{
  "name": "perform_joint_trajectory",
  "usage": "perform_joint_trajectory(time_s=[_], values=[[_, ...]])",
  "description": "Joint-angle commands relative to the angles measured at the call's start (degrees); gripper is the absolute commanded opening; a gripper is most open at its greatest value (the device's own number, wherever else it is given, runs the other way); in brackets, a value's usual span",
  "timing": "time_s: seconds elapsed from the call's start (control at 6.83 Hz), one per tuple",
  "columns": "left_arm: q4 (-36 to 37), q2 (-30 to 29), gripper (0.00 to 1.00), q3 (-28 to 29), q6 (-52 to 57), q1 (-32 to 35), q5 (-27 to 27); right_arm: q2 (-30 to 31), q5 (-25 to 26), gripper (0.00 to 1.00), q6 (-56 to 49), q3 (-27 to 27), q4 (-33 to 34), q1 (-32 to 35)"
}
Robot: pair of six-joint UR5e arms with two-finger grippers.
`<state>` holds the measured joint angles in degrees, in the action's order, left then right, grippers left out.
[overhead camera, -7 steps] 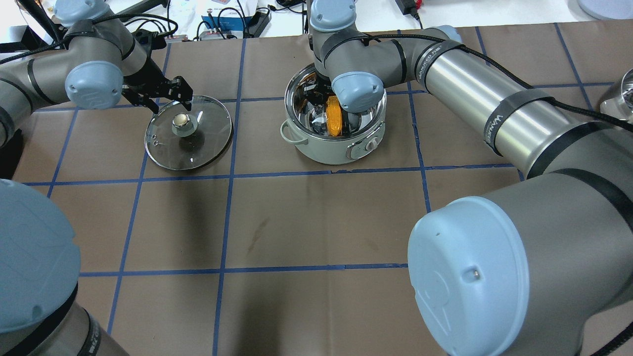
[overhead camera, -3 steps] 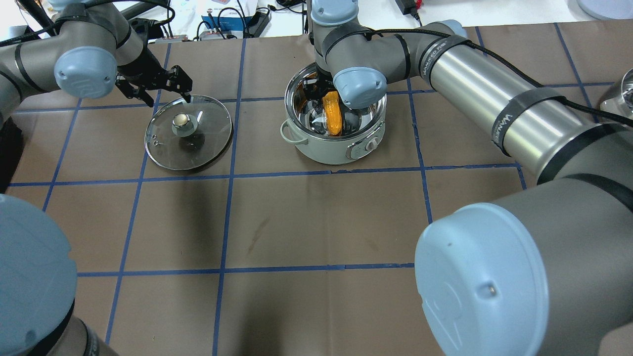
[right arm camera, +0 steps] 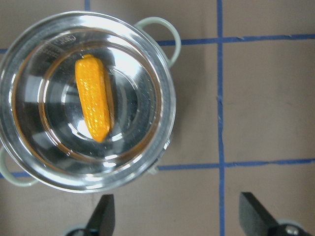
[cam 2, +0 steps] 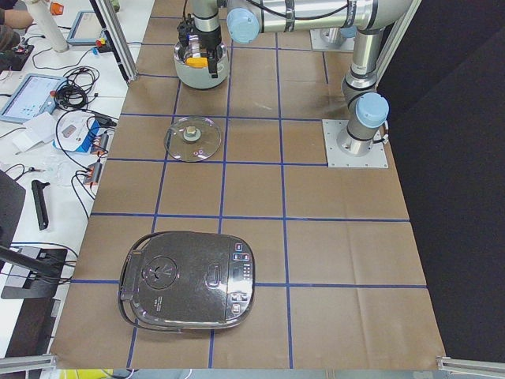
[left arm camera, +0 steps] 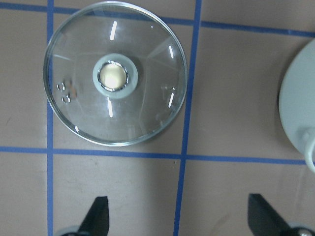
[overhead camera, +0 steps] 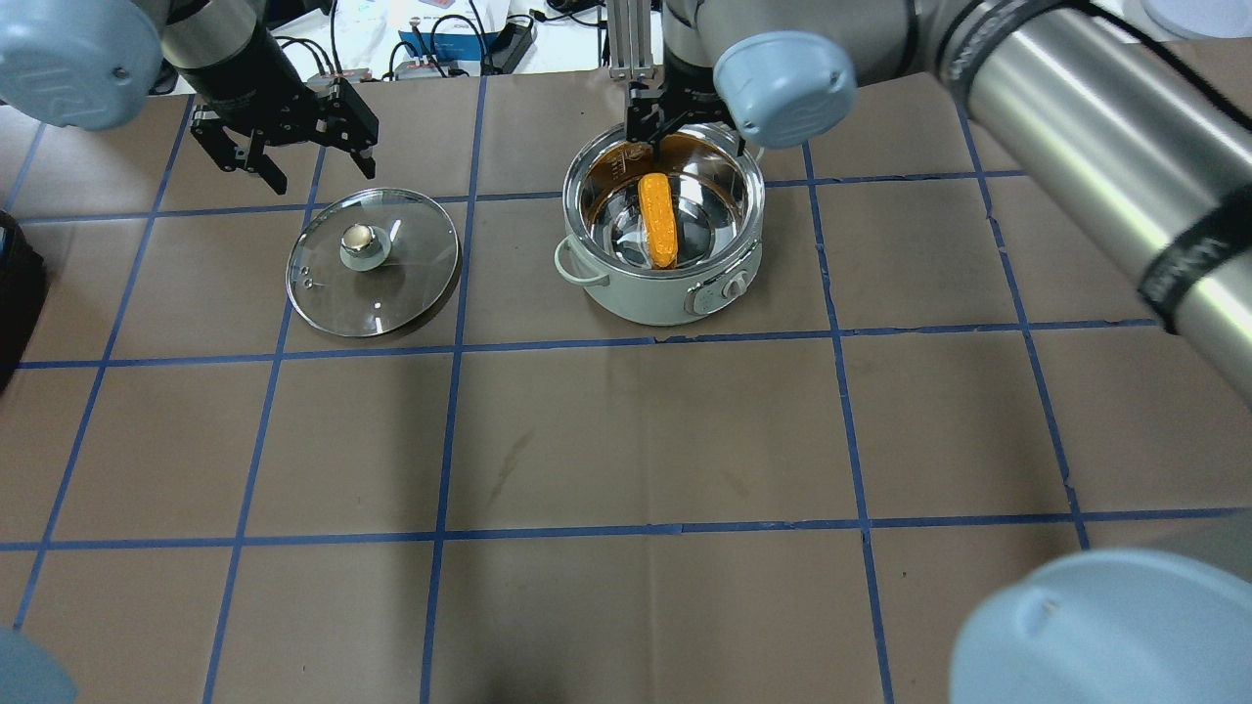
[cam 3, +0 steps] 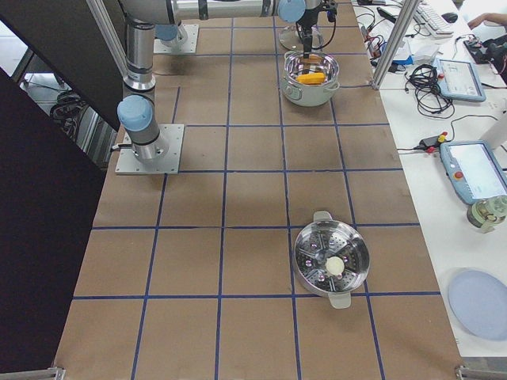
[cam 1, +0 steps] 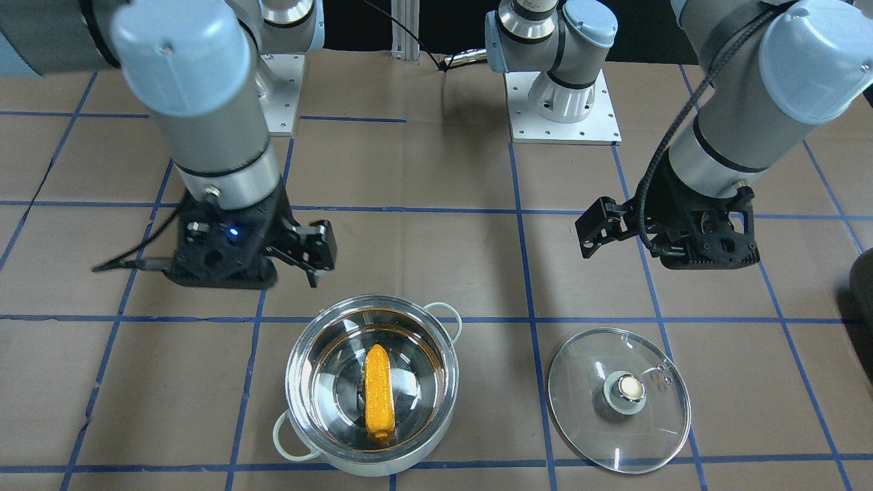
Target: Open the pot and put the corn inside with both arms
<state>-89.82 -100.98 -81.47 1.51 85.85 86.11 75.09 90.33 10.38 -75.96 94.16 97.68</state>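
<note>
The steel pot (overhead camera: 646, 301) stands open at the far middle of the table. The orange-yellow corn (overhead camera: 657, 220) lies flat on its bottom, clear of any gripper; it also shows in the front view (cam 1: 378, 392) and the right wrist view (right arm camera: 92, 104). The glass lid (overhead camera: 396, 284) lies on the table to the pot's left, knob up, and shows in the left wrist view (left arm camera: 147, 98). My right gripper (right arm camera: 179, 214) is open and empty, above the pot's far rim. My left gripper (left arm camera: 178, 216) is open and empty, above and beyond the lid (cam 1: 586, 382).
A dark rice cooker (cam 2: 189, 280) sits at the table's left end. A steel steamer pot (cam 3: 331, 261) sits at the right end. Cables and devices (overhead camera: 460, 39) lie past the far edge. Blue tape lines grid the brown table.
The right gripper has risen out of the pot and left the corn lying inside. The left gripper has lifted and drawn back from the lid's far edge. Both arms stand higher.
</note>
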Motion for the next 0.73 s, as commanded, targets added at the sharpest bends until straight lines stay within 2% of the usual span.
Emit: perform_joint_trajectory(time_s=[0.0,0.15,0.44,0.59], values=[[0.25,1.56,1.00,-0.96,0.25,2.38,0.02,12.21,-1.47,0.86,-2.73,-11.59,-4.44,-3.90],[0.09,2.01,1.00,-1.32,0.34,2.56,0.11,15.05,-1.74,0.88,-2.82,-16.97,0.19,-3.82],[0.09,2.98,1.00,-2.81,0.60,2.65,0.28,15.08,-1.48,0.98,-3.00,-14.67,-0.64,-3.46],[0.43,2.98,1.00,-1.86,0.60,2.56,0.28,14.99,-1.65,0.98,-3.00,-14.65,-0.73,-3.64]])
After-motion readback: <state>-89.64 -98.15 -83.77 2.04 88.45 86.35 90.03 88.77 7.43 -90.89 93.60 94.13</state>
